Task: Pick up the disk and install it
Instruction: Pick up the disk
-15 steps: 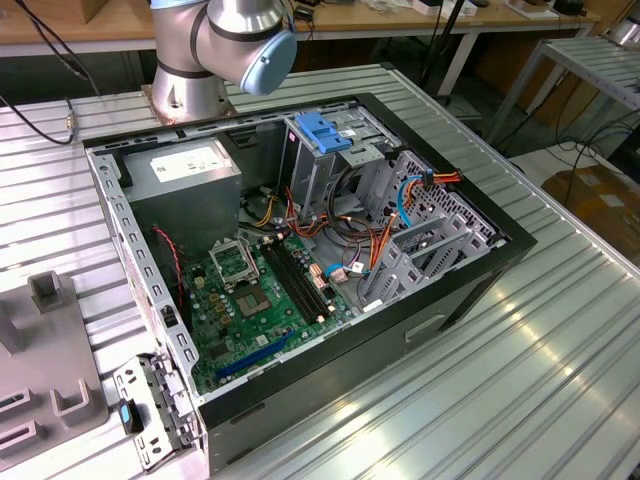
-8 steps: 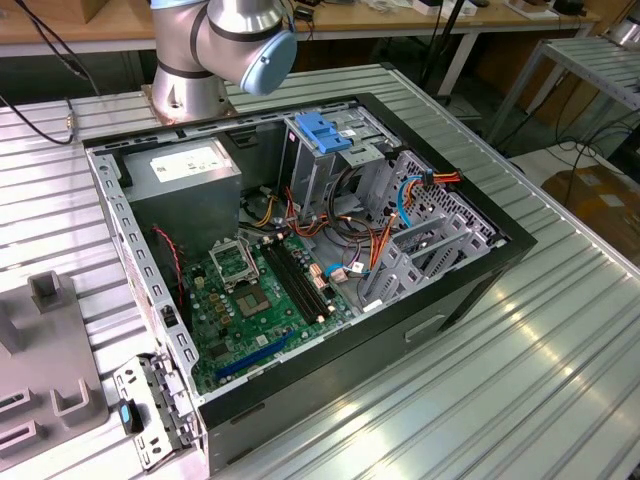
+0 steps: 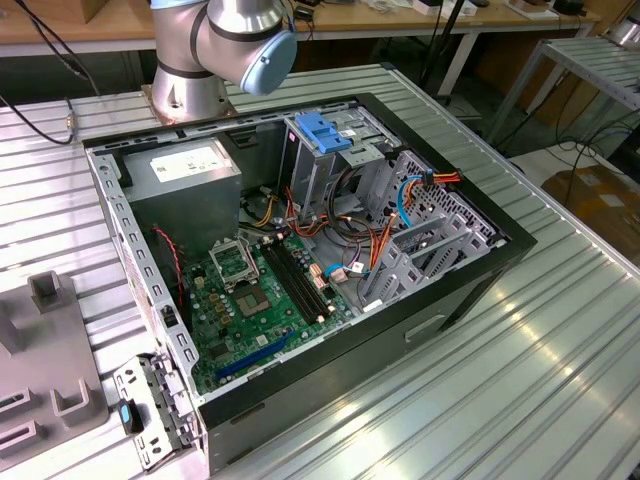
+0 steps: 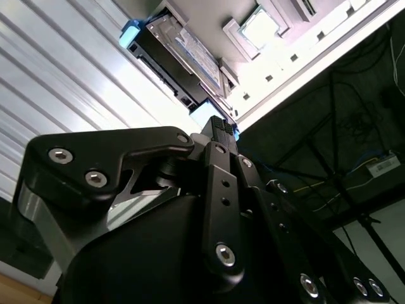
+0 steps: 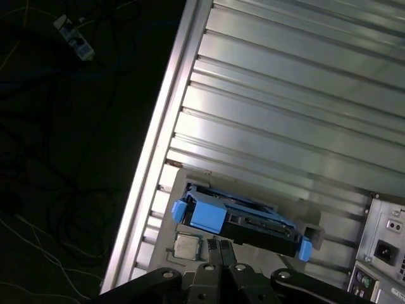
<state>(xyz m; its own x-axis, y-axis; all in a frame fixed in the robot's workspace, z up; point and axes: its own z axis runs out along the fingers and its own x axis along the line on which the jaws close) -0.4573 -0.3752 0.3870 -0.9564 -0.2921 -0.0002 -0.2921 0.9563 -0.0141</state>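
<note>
The disk (image 5: pixel 237 218) is a dark flat drive with blue plastic side rails. It rests in a grey holder (image 5: pixel 314 235) on the ribbed metal table, close to the table's edge. In the second wrist view the disk (image 4: pixel 180 54) shows its metal face and a blue rail end. My gripper (image 5: pixel 219 246) hovers well above the disk, apart from it. Its fingers (image 4: pixel 218 126) are shut together with nothing between them. In the exterior view the open computer case (image 3: pixel 480 300) lies on the table, with a metal drive cage (image 3: pixel 345 160) inside.
A blue latch (image 3: pixel 325 130) tops the cage and a grey power-supply box (image 3: pixel 185 165) sits beside it. A small square chip (image 5: pixel 185 246) lies next to the disk's holder. The case's rear panel (image 5: pixel 386 244) is close by. A grey fixture (image 3: pixel 50 350) stands at the exterior view's left.
</note>
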